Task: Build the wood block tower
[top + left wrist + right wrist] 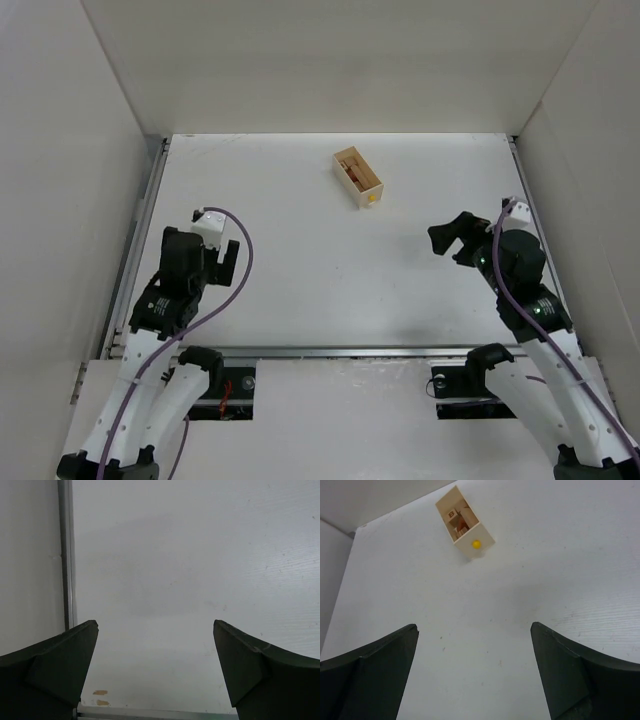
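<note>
A pale yellow open wooden box (358,179) lies at the far middle of the white table. Small tan and reddish-brown blocks (353,172) lie inside it; I cannot tell if they are stacked. The right wrist view shows the box (470,537) far ahead with those blocks (458,523) in it and a yellow dot on its near end. No tower stands on the table. My left gripper (222,262) is open and empty at the near left, over bare table (155,625). My right gripper (452,238) is open and empty at the right, pointing toward the box (473,626).
White walls enclose the table on the left, back and right. A metal rail (65,555) runs along the left edge beside my left gripper, and another rail (330,351) along the near edge. Two small tan marks (100,697) sit by the near rail.
</note>
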`<state>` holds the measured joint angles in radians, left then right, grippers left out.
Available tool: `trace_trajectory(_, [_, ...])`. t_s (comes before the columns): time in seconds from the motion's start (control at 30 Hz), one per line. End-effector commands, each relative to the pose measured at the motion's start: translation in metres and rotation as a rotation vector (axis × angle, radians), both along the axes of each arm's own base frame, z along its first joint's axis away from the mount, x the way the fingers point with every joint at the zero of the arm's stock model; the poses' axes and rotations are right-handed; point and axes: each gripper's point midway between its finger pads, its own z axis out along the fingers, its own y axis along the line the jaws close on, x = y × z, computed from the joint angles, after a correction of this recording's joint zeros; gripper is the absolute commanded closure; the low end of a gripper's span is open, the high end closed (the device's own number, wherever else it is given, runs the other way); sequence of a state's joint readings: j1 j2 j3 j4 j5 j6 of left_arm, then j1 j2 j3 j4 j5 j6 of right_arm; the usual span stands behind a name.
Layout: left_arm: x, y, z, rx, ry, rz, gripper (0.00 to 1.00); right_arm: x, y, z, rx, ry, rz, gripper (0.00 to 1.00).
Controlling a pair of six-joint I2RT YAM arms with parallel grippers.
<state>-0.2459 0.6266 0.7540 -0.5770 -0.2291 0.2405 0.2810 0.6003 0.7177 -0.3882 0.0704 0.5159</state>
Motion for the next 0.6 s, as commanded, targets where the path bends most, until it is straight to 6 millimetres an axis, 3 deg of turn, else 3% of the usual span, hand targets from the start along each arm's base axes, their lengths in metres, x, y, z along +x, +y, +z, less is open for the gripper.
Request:
trace_trajectory(0.0, [0.009, 0.018, 0.029, -0.013, -0.122, 0.142, 0.00, 0.007, 0.002, 0.042, -0.012, -0.116, 0.020, 0.00])
trace_trajectory(0.13, [0.017, 0.041, 0.057, 0.056, -0.228, 0.257, 0.00, 0.024, 0.003, 0.053, -0.075, -0.125, 0.023, 0.00])
trace_trajectory(0.17, [0.018, 0.044, 0.060, 0.083, -0.237, 0.262, 0.00, 0.029, 0.002, 0.067, -0.087, -0.145, 0.015, 0.00])
trace_trajectory(0.23, [0.020, 0.059, 0.066, 0.148, -0.251, 0.343, 0.00, 0.053, 0.006, 0.064, -0.156, -0.113, 0.031, 0.00])
trace_trajectory(0.27, [0.023, 0.062, 0.076, 0.148, -0.282, 0.371, 0.00, 0.062, 0.008, 0.085, -0.172, -0.143, 0.034, 0.00])
trace_trajectory(0.3, [0.024, 0.064, 0.080, 0.158, -0.291, 0.383, 0.00, 0.071, 0.012, 0.089, -0.192, -0.141, 0.053, 0.00])
trace_trajectory(0.33, [0.027, 0.064, 0.080, 0.171, -0.279, 0.378, 0.00, 0.094, 0.019, 0.073, -0.247, -0.090, 0.083, 0.00])
trace_trajectory(0.37, [0.029, 0.062, 0.082, 0.174, -0.276, 0.365, 0.00, 0.105, 0.027, 0.075, -0.261, -0.085, 0.121, 0.00])
trace_trajectory(0.4, [0.031, 0.061, 0.081, 0.175, -0.265, 0.355, 0.00, 0.119, 0.033, 0.098, -0.268, -0.120, 0.134, 0.00])
trace_trajectory(0.43, [0.032, 0.060, 0.084, 0.174, -0.267, 0.355, 0.00, 0.144, 0.042, 0.070, -0.299, -0.030, 0.163, 0.00])
trace_trajectory(0.5, [0.037, 0.058, 0.084, 0.174, -0.256, 0.346, 0.00, 0.172, 0.050, 0.062, -0.332, 0.011, 0.188, 0.00])
trace_trajectory(0.53, [0.039, 0.057, 0.085, 0.175, -0.255, 0.345, 0.00, 0.186, 0.054, 0.080, -0.329, -0.002, 0.186, 0.00])
trace_trajectory(0.57, [0.041, 0.058, 0.082, 0.187, -0.239, 0.353, 0.00, 0.210, 0.062, 0.046, -0.346, 0.086, 0.200, 0.00])
